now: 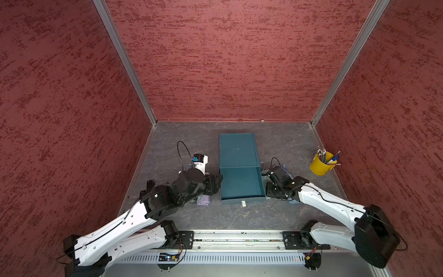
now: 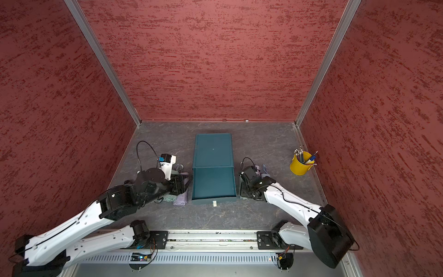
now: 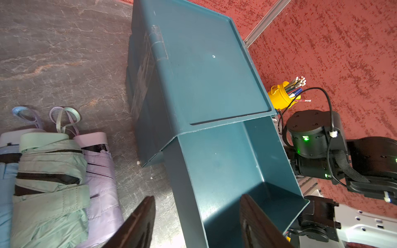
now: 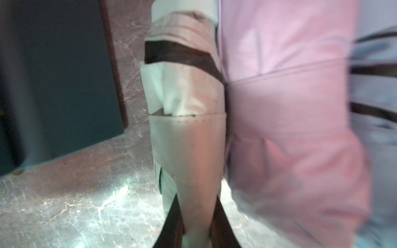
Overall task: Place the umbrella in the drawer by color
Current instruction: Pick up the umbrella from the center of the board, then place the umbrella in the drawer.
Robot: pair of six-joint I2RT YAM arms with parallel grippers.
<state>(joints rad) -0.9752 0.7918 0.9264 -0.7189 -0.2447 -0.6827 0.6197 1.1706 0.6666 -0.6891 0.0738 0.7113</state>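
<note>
The teal cabinet (image 1: 237,150) stands mid-table with its top drawer (image 1: 242,185) pulled out toward the front; the drawer (image 3: 232,171) holds nothing. In the right wrist view my right gripper (image 4: 196,196) is shut on a folded pale green umbrella (image 4: 187,128) lying on the table right of the cabinet, with a pink umbrella (image 4: 290,107) against it. My left gripper (image 3: 197,197) is open and hangs astride the drawer's left wall, holding nothing. Beside it lie a lilac umbrella (image 3: 101,171), a green umbrella (image 3: 49,182) and a blue umbrella (image 3: 5,182).
A yellow cup of pencils (image 1: 320,165) stands at the right near the side wall. Red walls close in the table on three sides. A bluish umbrella (image 4: 376,85) lies past the pink one. Both arms flank the open drawer closely.
</note>
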